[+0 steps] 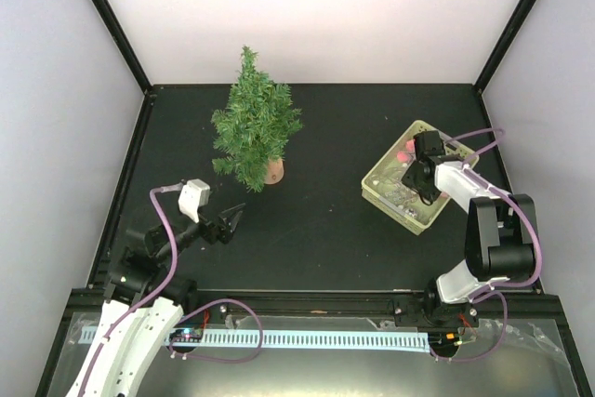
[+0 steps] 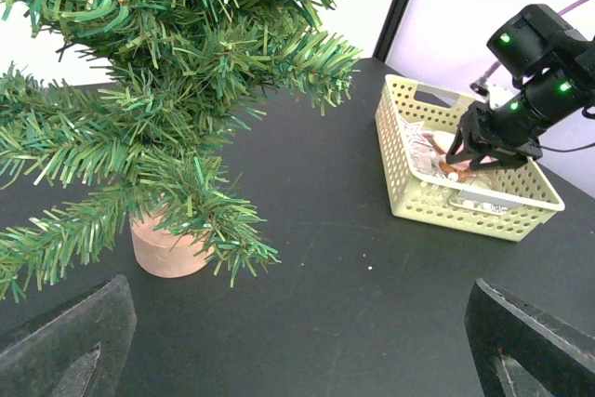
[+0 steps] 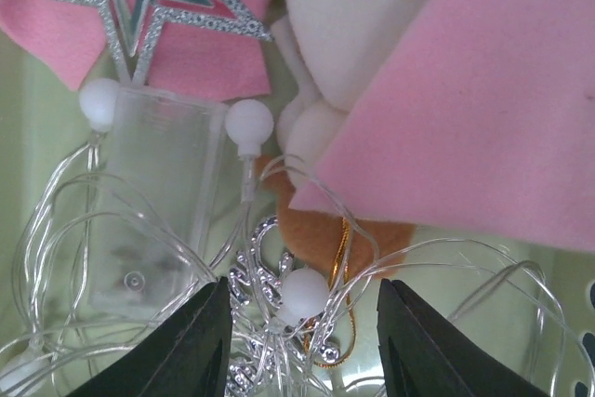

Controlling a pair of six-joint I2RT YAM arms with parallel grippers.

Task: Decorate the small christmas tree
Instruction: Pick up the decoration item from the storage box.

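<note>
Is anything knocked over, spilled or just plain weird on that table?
Nothing stands out. The small christmas tree stands upright on its stump, with no ornaments showing. The yellow basket sits at a slant to the table edges, but nothing has spilled. The string of lights inside is a loose tangle, where the right gripper reaches.

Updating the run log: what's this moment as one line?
left gripper open, near small christmas tree | right gripper partly open in basket, jaws either side of light-string bulb | tree undecorated
</note>
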